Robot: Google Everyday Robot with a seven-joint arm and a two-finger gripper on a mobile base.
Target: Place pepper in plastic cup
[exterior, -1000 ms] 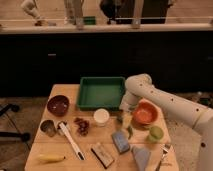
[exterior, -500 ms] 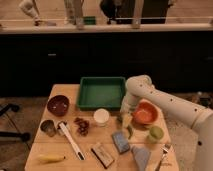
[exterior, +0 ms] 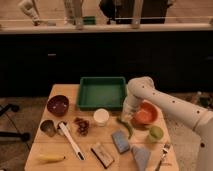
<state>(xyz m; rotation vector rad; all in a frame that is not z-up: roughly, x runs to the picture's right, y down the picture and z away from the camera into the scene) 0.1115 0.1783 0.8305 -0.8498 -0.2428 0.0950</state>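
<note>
The pepper [exterior: 127,128] is a slender, curved dark green chili lying on the wooden table [exterior: 55,145], between the white cup [exterior: 101,116] and the orange bowl [exterior: 145,114]. The gripper [exterior: 125,116] points down on the white arm, right at the pepper's upper end, and seems to touch it. The plastic cup [exterior: 156,133] is small and light green. It stands upright to the right of the pepper, just in front of the orange bowl, and looks empty.
A green tray [exterior: 102,93] sits at the back. A dark red bowl [exterior: 58,105], a metal cup [exterior: 48,127], a white-handled utensil [exterior: 71,141] and a banana [exterior: 50,157] lie on the left. A blue sponge [exterior: 120,141], a grey cloth [exterior: 141,156] and a fork [exterior: 163,152] lie in front.
The arm has shifted slightly and come down a little over the pepper. The things on the table have not moved.
</note>
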